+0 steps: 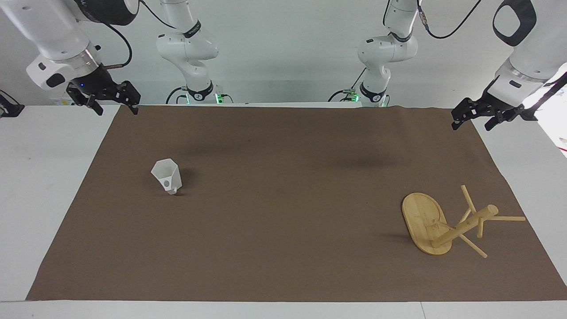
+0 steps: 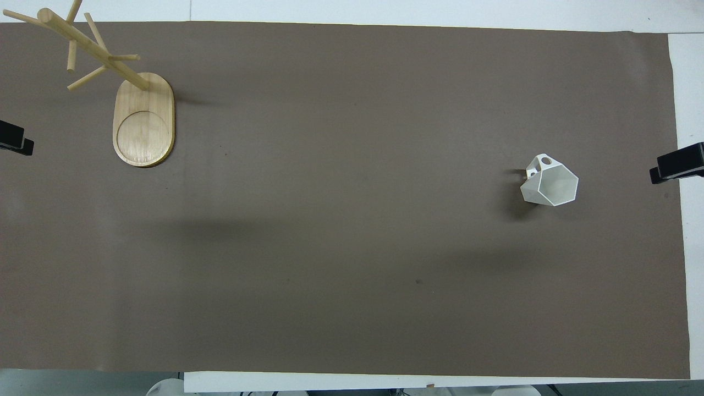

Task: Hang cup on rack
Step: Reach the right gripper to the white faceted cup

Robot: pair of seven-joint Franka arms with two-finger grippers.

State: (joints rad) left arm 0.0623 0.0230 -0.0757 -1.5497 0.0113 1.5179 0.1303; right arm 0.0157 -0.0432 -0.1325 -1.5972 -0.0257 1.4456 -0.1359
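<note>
On the brown mat (image 1: 283,248), the rack (image 1: 447,226) stood lower right, post leaning rightward; the cup (image 1: 167,176) stood mid-left, mouth up. Left gripper (image 1: 473,118) and right gripper (image 1: 106,103) waited apart-fingered at the upper corners

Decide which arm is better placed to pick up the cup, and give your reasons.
The right arm. The cup stands toward that arm's end of the table, where the right gripper waits. The left gripper waits at the rack's end, apart from the cup.
</note>
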